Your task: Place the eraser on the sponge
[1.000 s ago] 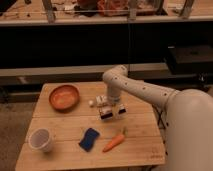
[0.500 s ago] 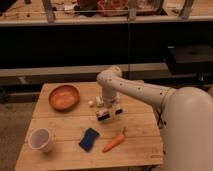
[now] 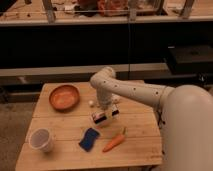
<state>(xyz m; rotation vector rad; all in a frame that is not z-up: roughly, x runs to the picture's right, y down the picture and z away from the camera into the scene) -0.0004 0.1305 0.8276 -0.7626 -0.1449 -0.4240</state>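
End effector (image 3: 106, 116) hangs above the counter (image 3: 142, 127), clenched on what we judge is the eraser (image 3: 99, 118). Sponge (image 3: 89, 139) lies near, lower-left in view, long axis diagonal. Eraser not touching sponge.

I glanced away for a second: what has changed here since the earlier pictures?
The arm swung left and slightly lower, bringing the gripper, shut on what looks like the eraser, closer to the sponge; in the picture it now hangs above and right of it. Nothing was newly grasped or let go. The sponge, carrot, orange bowl and cup stayed put.
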